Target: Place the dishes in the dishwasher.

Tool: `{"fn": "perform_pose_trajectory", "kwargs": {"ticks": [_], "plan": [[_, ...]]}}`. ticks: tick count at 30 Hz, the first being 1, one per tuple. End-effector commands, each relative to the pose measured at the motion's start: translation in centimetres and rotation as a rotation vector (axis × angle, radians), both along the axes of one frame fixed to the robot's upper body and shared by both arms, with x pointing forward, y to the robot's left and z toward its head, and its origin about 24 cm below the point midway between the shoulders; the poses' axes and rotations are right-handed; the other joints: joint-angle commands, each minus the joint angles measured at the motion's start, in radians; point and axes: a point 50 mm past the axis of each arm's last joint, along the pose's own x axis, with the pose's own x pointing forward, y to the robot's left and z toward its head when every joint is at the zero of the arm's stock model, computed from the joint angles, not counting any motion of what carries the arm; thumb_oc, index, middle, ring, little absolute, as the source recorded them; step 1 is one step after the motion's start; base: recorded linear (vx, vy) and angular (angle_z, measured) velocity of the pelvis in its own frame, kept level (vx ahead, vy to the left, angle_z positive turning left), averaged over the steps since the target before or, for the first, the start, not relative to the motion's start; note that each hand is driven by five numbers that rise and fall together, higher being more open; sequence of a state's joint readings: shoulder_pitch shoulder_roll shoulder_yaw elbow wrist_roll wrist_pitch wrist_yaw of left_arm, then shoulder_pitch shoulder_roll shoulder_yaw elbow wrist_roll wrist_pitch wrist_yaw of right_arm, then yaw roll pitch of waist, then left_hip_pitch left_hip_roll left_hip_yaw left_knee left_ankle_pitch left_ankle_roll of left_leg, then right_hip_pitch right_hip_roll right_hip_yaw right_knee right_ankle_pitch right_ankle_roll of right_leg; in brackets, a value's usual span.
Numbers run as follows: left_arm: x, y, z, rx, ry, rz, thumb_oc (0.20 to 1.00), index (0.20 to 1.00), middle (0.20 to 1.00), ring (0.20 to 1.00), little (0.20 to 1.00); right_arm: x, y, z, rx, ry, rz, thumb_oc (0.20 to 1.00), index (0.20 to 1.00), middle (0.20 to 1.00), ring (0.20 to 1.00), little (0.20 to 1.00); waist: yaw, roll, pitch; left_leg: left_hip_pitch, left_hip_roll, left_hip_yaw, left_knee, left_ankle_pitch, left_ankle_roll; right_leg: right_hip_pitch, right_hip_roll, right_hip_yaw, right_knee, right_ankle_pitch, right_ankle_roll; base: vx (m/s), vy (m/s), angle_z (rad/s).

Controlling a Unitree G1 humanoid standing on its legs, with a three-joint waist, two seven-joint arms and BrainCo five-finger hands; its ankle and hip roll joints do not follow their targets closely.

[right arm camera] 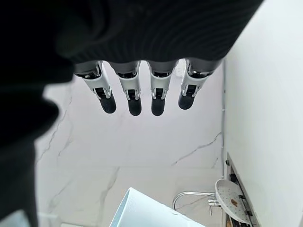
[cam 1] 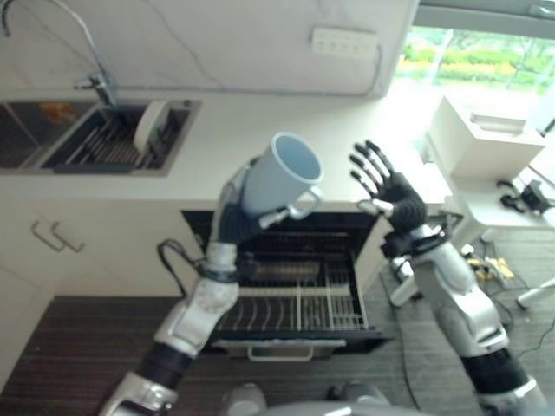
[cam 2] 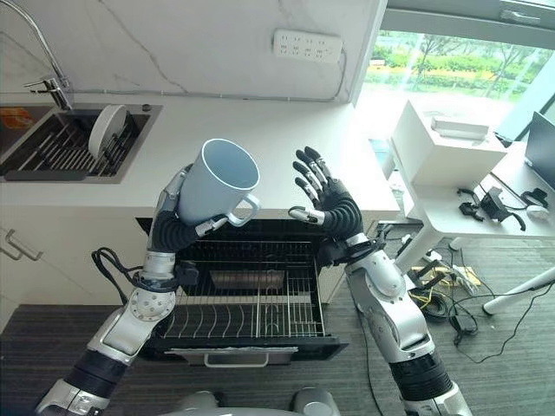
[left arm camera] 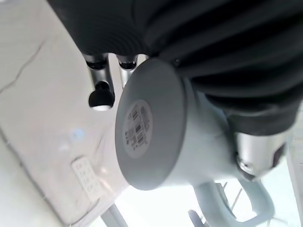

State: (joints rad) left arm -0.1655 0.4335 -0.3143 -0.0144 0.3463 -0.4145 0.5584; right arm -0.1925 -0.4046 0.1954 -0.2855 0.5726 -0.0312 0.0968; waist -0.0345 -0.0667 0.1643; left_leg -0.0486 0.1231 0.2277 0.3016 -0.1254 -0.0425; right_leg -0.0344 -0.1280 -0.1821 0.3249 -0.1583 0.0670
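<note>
You're looking at a white marble-veined wall (cam 2: 173,43) with a power strip (cam 2: 308,45), above a pale countertop (cam 2: 260,130). Daylight pours through the window (cam 2: 460,65) on your right. A white desk (cam 2: 460,195) stands below it on a grey floor (cam 2: 52,347).

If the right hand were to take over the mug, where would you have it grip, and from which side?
Probably the handle: it juts free toward the open right hand, while the left hand wraps the mug near its base. Come in from the robot's right, fingers hooking the loop.
</note>
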Motion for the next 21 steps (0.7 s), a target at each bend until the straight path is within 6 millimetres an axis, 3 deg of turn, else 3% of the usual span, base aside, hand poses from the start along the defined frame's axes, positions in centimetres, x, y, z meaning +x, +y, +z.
{"fn": "perform_pose_trajectory", "kwargs": {"ticks": [1,21], "plan": [[0.1,-0.8,1.8,0.040,-0.135,-0.047,0.200,0.200,0.200,0.200,0.200,0.0,0.7,2.1,0.111,-0.074,0.024,1.000,1.000,1.000,1.000,1.000,0.021,-0.003,-0.019,0.072,0.054,-0.013,-0.002,-0.123,-0.010,0.016,-0.063,0.016,-0.025,-0.002,0.110,0.04,-0.012,-0.01],[0.0,-2.4,0.9,0.128,-0.160,-0.104,0.200,0.200,0.200,0.200,0.200,0.8,2.7,0.7,0.044,0.042,0.105,1.000,1.000,1.000,1.000,1.000,0.021,-0.009,-0.022,0.079,0.057,-0.014,-0.002,-0.130,-0.008,0.017,-0.062,0.015,-0.025,0.002,0.112,0.01,-0.004,0.00]]}}
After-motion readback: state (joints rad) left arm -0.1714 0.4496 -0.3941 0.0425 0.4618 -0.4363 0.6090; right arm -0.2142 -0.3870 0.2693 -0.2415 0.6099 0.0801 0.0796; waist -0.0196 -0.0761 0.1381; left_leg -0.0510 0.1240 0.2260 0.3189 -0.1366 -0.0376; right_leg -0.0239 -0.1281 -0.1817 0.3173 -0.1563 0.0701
